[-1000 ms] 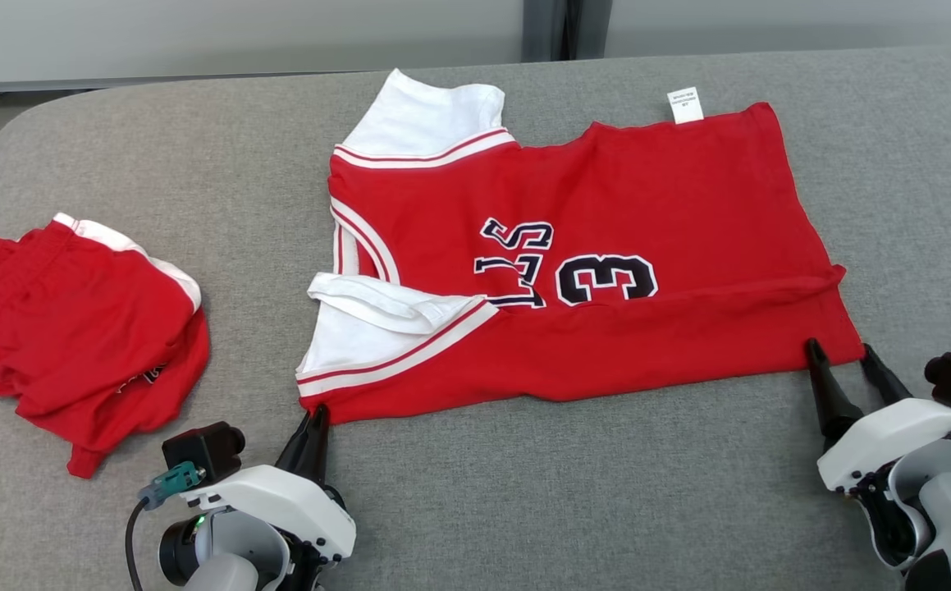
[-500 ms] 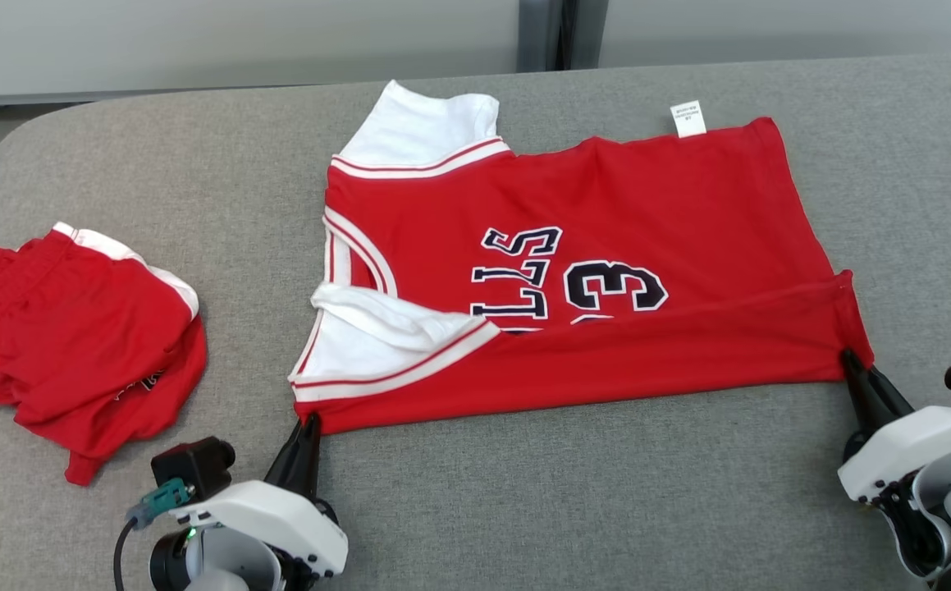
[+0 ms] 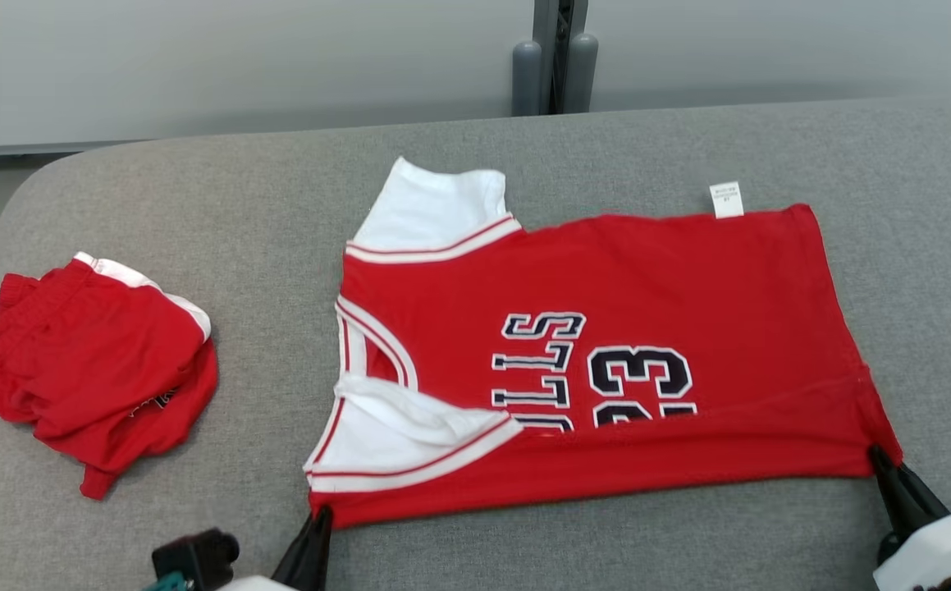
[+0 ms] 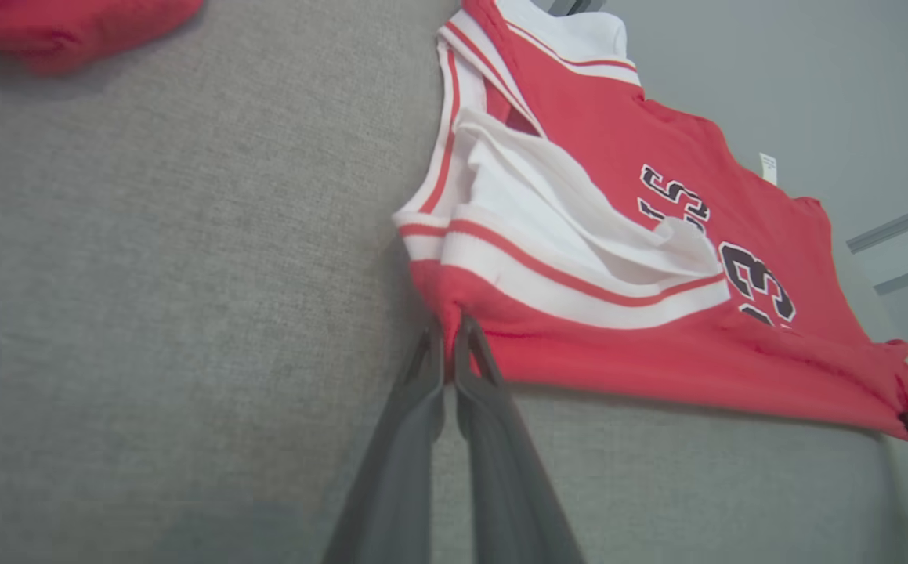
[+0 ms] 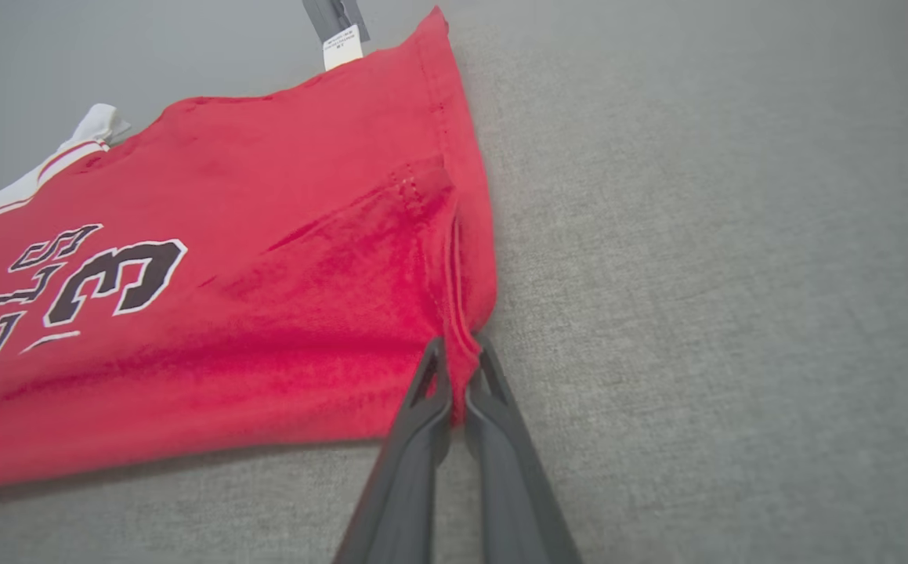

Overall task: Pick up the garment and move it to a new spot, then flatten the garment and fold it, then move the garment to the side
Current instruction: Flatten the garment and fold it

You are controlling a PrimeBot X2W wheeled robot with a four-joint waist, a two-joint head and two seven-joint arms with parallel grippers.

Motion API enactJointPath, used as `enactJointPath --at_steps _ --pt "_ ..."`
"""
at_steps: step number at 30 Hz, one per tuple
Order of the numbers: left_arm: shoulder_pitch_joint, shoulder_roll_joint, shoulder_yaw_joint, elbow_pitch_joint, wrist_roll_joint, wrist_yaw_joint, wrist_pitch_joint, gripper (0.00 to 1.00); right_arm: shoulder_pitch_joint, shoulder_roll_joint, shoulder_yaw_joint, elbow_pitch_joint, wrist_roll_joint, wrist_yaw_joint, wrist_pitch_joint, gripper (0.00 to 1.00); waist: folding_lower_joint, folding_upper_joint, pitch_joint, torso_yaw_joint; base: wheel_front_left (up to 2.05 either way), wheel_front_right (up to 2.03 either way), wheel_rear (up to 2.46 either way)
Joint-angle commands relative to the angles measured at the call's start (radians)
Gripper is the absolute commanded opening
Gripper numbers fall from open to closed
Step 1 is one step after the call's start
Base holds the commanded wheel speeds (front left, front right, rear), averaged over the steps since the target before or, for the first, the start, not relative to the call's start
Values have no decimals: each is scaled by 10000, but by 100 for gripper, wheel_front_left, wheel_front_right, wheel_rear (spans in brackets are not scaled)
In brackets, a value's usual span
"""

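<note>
Two corners held now. Grey padded desk (image 3: pixel 196 205): red-and-white numbered jersey (image 3: pixel 647 287) spread at centre. My right gripper (image 5: pixel 457 354), open a second ago, has clamped the hem corner; left gripper (image 4: pixel 447 330) stays shut on the shoulder corner. I judge folding can begin.

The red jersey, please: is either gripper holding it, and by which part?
Both hold the jersey: the left gripper pinches its near sleeve-end corner, the right gripper its near hem corner.

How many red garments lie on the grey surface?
2: the jersey spread in the middle, and a crumpled bundle to its left, which may hide another piece.
</note>
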Motion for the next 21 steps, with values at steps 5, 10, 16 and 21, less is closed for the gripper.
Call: enactJointPath --at_steps 5,10,16,21 --pt "897 375 -134 -993 -127 486 725 0 646 -270 -354 -212 -167 -13 -56 0 0 0 -190 37 0 0 0" --pt "1187 675 -379 -1425 -109 823 1549 0 973 -287 -341 -239 -273 -13 12 0 0 0 -279 103 0 0 0" --pt "1175 714 -421 -1540 -2 936 1578 56 1040 -221 -611 -256 -185 -13 126 100 0 0 -298 145 0 0 0" --pt "1101 676 -323 -1678 241 1155 1229 100 1099 -306 -1046 -718 -616 -8 6 100 0 0 -289 126 0 0 0"
